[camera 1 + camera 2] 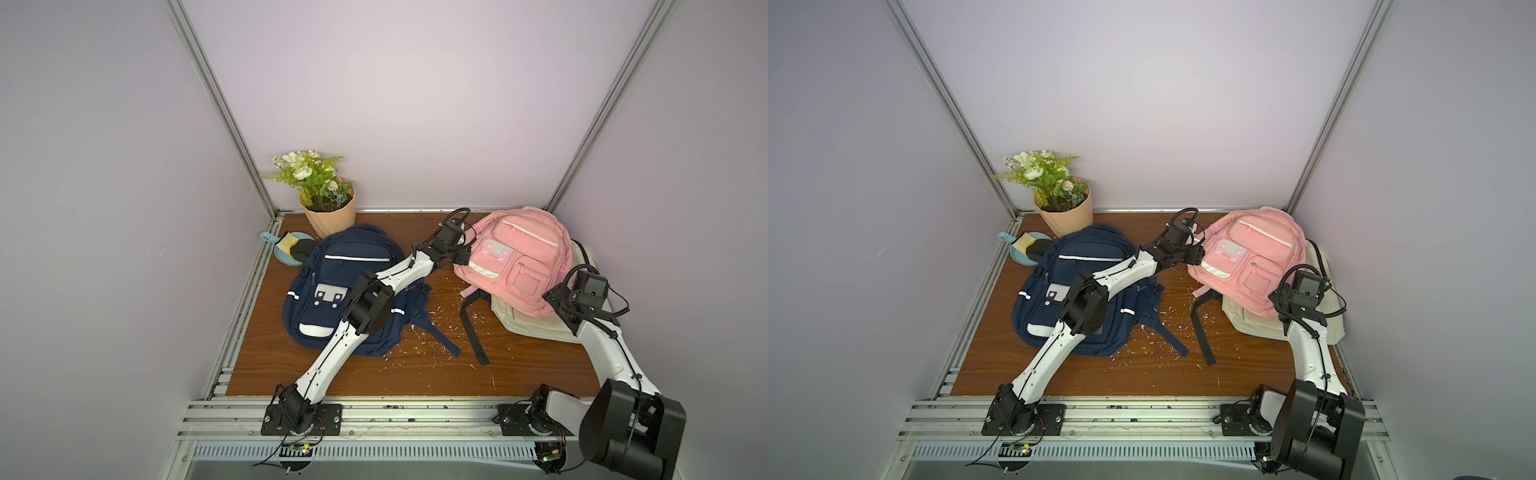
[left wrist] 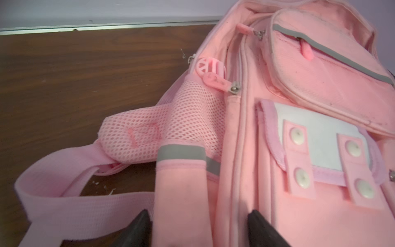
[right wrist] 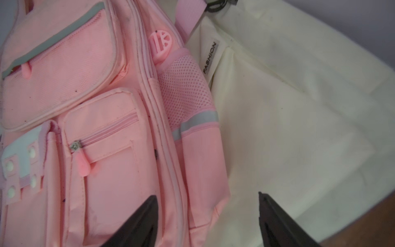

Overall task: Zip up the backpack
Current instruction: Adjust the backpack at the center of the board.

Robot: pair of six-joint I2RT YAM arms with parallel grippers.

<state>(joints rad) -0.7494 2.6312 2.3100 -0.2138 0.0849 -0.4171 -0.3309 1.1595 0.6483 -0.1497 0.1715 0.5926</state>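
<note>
The pink backpack [image 1: 519,257] [image 1: 1254,253] lies face up at the back right, partly on a cream bag. In the left wrist view its main zipper gapes open near the top, with one pink zipper pull [image 2: 214,80] by the mesh side pocket [image 2: 188,119] and another pull [image 2: 243,28] higher up. My left gripper [image 2: 198,213] [image 1: 461,259] is open at the backpack's left side, its fingers straddling the lower side pocket. My right gripper [image 3: 207,194] [image 1: 555,301] hangs open over the backpack's right edge, holding nothing.
A navy backpack [image 1: 345,286] lies at the left under my left arm. The cream bag [image 3: 299,107] [image 1: 536,324] sits under the pink one. A potted plant [image 1: 328,216] and a blue plate [image 1: 286,249] stand at the back left. A black strap [image 1: 471,328] trails across the table's middle.
</note>
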